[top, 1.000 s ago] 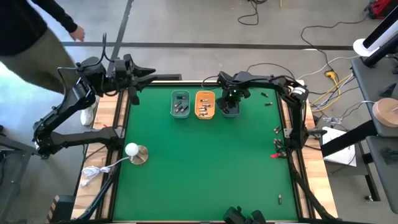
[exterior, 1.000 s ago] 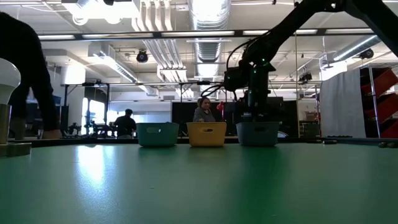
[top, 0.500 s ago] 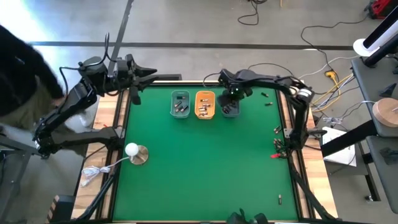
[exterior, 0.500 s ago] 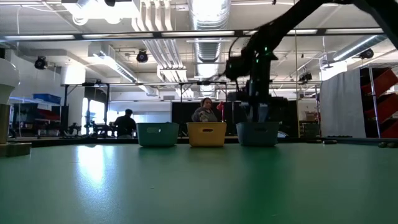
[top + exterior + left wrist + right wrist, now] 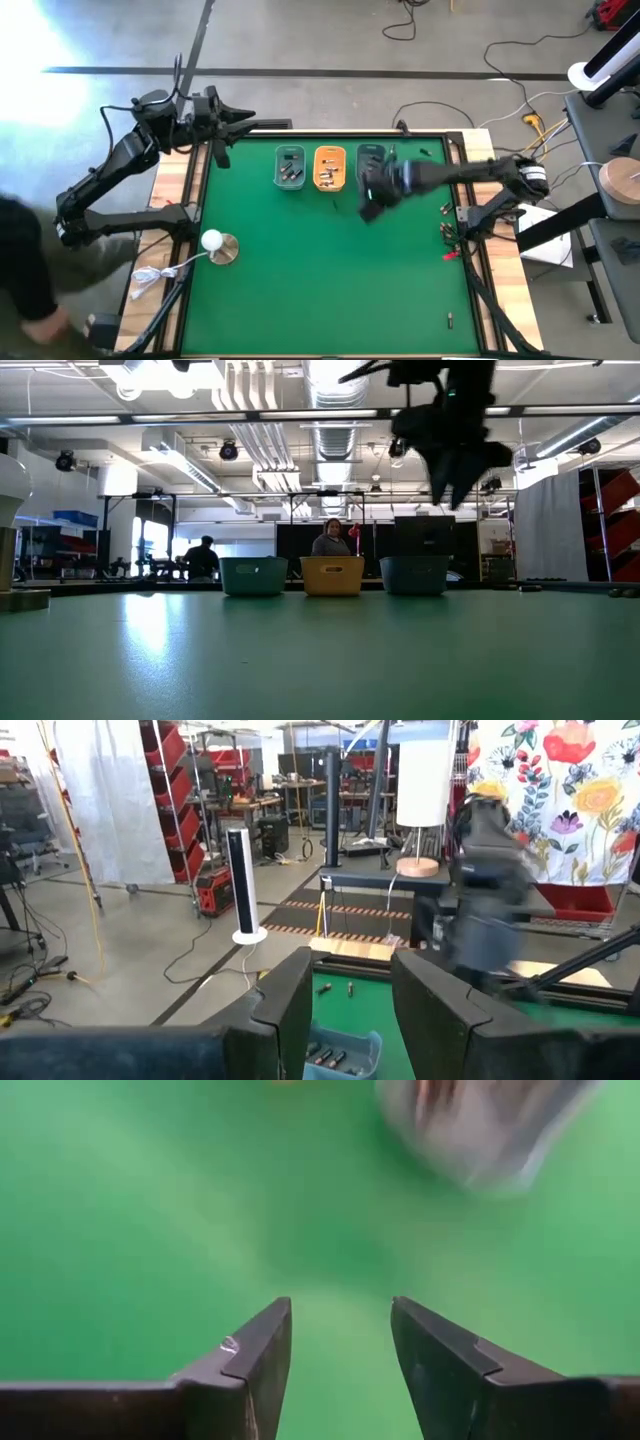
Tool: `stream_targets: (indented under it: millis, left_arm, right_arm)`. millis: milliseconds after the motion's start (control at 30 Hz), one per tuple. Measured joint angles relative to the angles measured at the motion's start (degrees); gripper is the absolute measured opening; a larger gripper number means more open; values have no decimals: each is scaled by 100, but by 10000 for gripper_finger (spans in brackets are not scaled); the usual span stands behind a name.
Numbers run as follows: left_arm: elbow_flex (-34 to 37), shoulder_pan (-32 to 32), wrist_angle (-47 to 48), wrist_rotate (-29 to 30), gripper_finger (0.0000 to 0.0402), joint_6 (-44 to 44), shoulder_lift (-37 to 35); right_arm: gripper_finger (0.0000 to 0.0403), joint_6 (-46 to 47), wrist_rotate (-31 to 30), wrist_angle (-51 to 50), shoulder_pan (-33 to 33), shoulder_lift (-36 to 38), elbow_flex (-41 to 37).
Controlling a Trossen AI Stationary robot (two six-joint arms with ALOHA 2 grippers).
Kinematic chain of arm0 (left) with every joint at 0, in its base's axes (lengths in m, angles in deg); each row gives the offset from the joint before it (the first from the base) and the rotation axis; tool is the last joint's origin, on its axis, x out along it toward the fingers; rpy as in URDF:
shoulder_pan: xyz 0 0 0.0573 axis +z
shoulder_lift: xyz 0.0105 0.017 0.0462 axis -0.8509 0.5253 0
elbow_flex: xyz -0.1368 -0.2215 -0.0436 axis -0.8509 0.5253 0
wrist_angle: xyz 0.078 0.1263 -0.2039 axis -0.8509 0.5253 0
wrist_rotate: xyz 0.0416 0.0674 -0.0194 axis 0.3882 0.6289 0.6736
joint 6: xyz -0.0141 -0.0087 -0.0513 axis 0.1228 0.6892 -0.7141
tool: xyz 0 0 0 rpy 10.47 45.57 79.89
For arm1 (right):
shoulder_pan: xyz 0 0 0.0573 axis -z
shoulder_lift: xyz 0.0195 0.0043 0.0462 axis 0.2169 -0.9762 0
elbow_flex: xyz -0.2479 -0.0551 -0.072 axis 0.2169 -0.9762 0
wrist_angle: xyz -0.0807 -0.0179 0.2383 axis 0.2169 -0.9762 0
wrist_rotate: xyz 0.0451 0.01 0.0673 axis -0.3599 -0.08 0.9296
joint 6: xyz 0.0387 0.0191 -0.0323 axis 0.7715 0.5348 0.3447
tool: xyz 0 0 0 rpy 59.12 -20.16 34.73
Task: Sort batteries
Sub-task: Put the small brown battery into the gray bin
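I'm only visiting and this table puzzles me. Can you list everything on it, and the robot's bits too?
Trays: three in a row at the far side; teal, orange, grey-blue.
Batteries: many, silvery to dark, inside the trays; one loose cell near right, more along the right edge and in the far right corner.
White ball on round base: one, near left.
Red piece: one, right edge.
Table: green.
Left gripper: far left corner, jaws open, empty.
Right gripper: just in front of the grey-blue tray, jaws open, empty.
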Motion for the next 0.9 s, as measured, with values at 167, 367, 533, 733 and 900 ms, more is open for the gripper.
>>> stream_targets:
  millis: [167,367,533,733,900]
  left_arm:
    - [0,0,1,0,117,15,226]
    - [0,0,8,0,117,255,560]
    - [0,0,-183,-1,117,279,902]
    - [0,-7,-511,-42,117,239,1246]
    - [0,-11,-542,-50,117,139,1353]
  right_arm:
    - [160,2371,1530,254,-1694,143,-1201]
    - [176,5610,2913,1952,-4068,176,-2125]
    - [192,8178,3172,3468,-5434,145,-2737]
    - [204,9148,3117,3899,-5903,227,-3278]
    - [202,9001,2966,4120,-5833,259,-3564]
